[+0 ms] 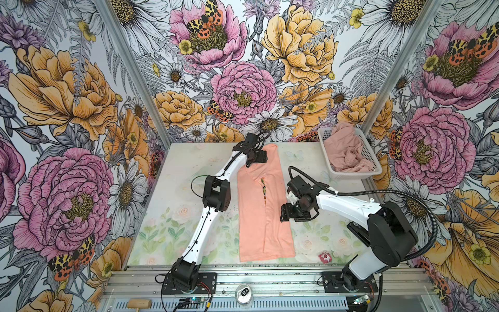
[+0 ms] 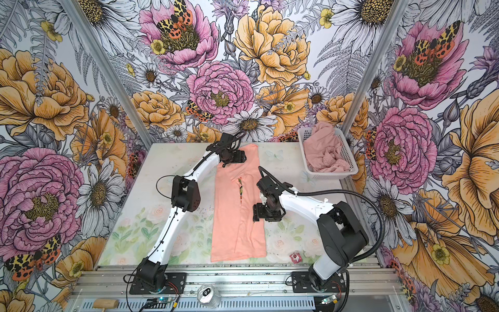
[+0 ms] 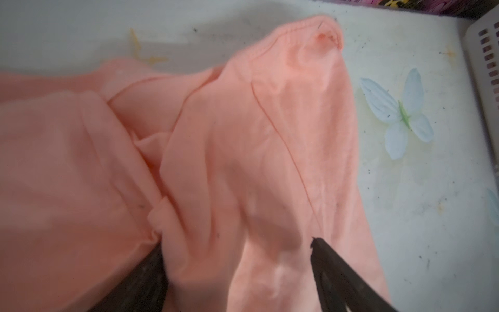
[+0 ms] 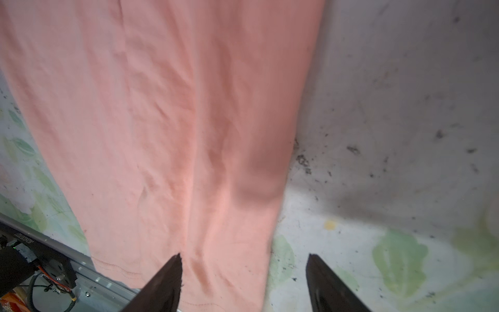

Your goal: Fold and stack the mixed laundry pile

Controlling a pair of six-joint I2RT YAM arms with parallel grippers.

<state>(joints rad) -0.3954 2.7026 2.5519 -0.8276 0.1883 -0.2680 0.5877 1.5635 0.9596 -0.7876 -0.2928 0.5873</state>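
Bold floral wallpaper (image 1: pixel 67 94) covers the walls around a table (image 1: pixel 167 221) with a pale flower-print cover. Two white and black robot arms reach in from a metal rail along the near edge.

A peach-orange T-shirt (image 1: pixel 263 216) (image 2: pixel 237 221) lies in the middle of the table in both top views. It is folded lengthwise into a long, narrow strip that runs from the far side toward the near edge. A thin sliver of its green-brown graphic (image 1: pixel 263 189) shows along the central fold.

The left end effector (image 1: pixel 263 159) sits low over the far end of the T-shirt, by the neckline. In the left wrist view its fingers (image 3: pixel 337 270) are spread wide, with rumpled cloth lying between them. One tip is tucked against a fold, and nothing is pinched.

The right end effector (image 1: pixel 283 215) hovers at the T-shirt's right edge, about halfway along its length. In the right wrist view its fingers (image 4: pixel 162 283) are also spread apart. One is over the edge of the cloth and the other is over bare table. It grips nothing.

A pink garment (image 1: pixel 343 154) lies crumpled inside a white perforated basket (image 1: pixel 375 164) at the far right corner of the table, well apart from the T-shirt.

A small red object (image 1: pixel 324 256) rests on the table near the right arm's base. A drink can (image 1: pixel 244 294) stands in front of the rail.
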